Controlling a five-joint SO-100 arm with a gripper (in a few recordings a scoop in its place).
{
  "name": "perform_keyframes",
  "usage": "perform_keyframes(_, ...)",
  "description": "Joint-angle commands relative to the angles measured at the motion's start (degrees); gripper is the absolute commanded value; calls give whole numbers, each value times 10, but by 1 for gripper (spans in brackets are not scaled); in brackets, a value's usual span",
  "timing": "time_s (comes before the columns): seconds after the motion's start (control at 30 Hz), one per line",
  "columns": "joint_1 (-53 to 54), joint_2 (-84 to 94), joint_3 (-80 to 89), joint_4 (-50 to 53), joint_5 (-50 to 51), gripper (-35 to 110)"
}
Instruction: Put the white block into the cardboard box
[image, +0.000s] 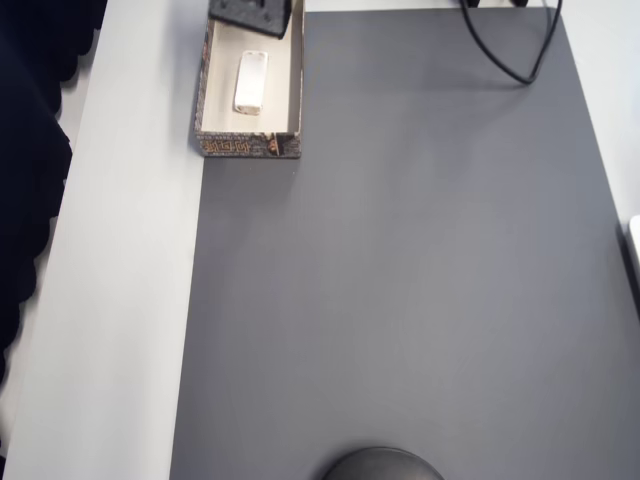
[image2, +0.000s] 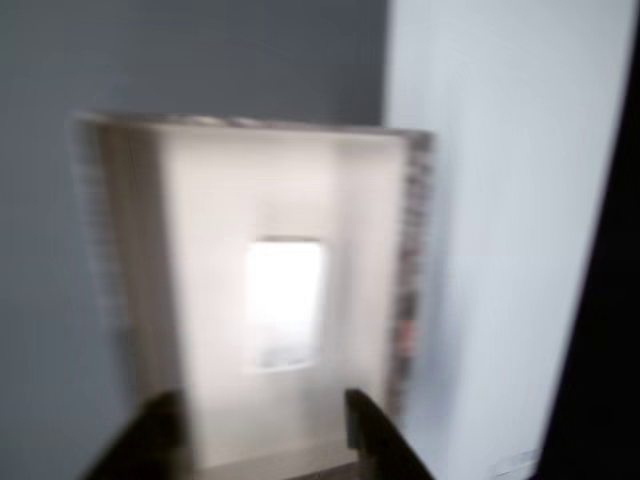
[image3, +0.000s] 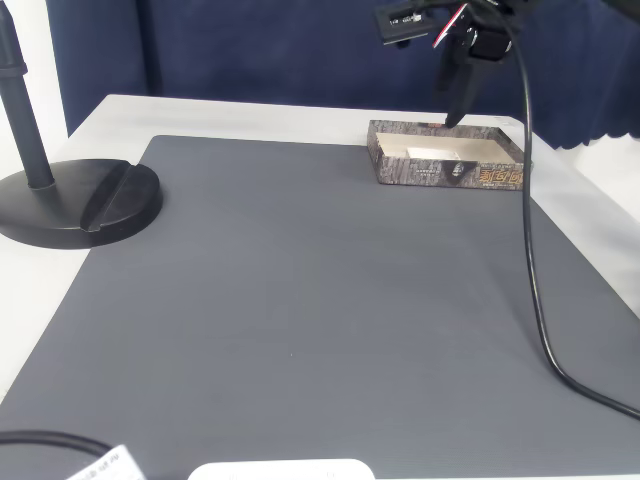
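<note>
The white block (image: 250, 82) lay flat on the floor of the cardboard box (image: 290, 70), roughly centred between the long walls, in the upper left of the overhead view. In the blurred wrist view the same block (image2: 284, 303) showed as a bright oblong inside the cream tray (image2: 190, 300), with the two dark fingers of the tool (image2: 265, 440) at the bottom edge, standing apart and holding nothing. In the fixed view the tool (image3: 455, 110) hung over the far wall of the box (image3: 440, 170) at the upper right.

Judged from these pictures, the placing looked done. The block seemed small, rigid and light, probably smooth plastic with rounded corners, so it might slip under a weak pinch; the surest hold would be across its narrow width, near the middle of its length. The box looked like thin card, easily nudged or dented by a careless finger.

The bench (image: 110, 300) was pale, covered mostly by a dark grey mat (image: 420, 300) that looked matte and even. A black cable (image3: 535, 280) trailed across the mat's right side, a black round stand base (image3: 80, 205) sat at the left, and a dark blue curtain (image3: 260, 50) closed off the back.
</note>
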Motion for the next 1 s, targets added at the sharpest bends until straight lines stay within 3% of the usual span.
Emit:
perform_keyframes(0.0, -40, 135, 103, 11, -70, 9)
perform_keyframes(0.2, -103, 250, 232, 18, -167, -1)
perform_keyframes(0.5, -241, 408, 409, 9, -338, -2)
perform_keyframes(0.97, -558, 537, 657, -154, -564, -2)
